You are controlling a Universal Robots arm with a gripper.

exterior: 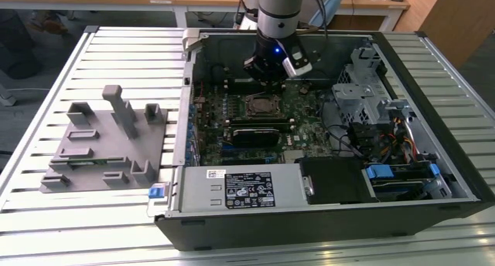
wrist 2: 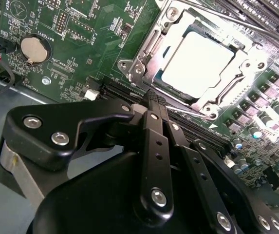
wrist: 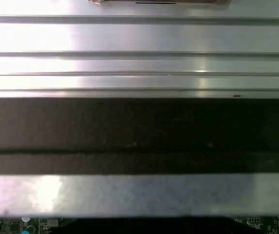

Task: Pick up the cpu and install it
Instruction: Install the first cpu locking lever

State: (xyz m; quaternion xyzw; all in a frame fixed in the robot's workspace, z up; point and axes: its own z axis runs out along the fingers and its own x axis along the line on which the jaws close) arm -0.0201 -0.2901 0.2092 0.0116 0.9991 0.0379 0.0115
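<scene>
Seemingly the seating step is ending: the cpu (wrist 2: 197,58) is sitting inside the socket (wrist 2: 139,63), the gripper (wrist 2: 153,97) hovering just beside that socket, jaws together, empty; any move is needing clearance from it.

Exterior view high over case (exterior: 325,225); wrist views close; motherboard (wrist 2: 95,53) shared.

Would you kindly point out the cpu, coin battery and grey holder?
cpu (wrist 2: 197,66): second wrist view, its silvery top.
coin battery (wrist 2: 34,48): second wrist view, its round face.
grey holder (exterior: 108,145): exterior view, its flat base.
</scene>
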